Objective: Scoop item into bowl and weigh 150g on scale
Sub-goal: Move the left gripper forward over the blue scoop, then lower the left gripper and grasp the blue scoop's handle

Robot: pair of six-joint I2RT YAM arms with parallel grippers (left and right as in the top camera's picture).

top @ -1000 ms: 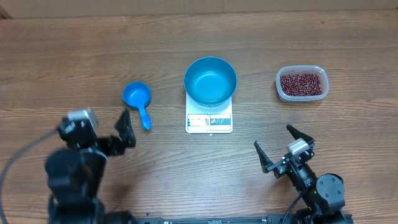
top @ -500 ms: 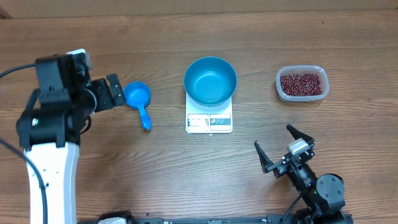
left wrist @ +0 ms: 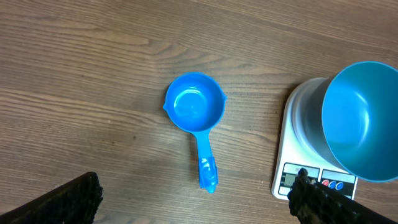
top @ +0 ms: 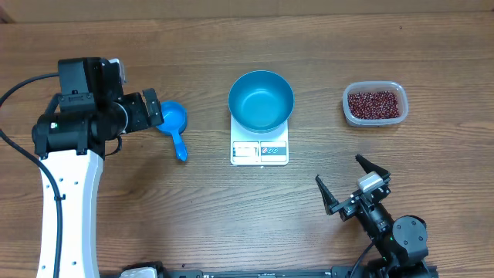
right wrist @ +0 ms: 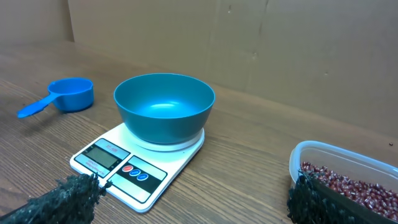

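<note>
Left fingers [left wrist: 68, 200] are wide apart near the scoop [top: 170, 117]; right fingers [right wrist: 59, 202] wide apart too; bowl [top: 261, 100] sits on the scale [top: 259, 152].

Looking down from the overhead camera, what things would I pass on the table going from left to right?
blue scoop → blue bowl, which stands on the white scale, so the two share one place → clear tub holding the beans
</note>
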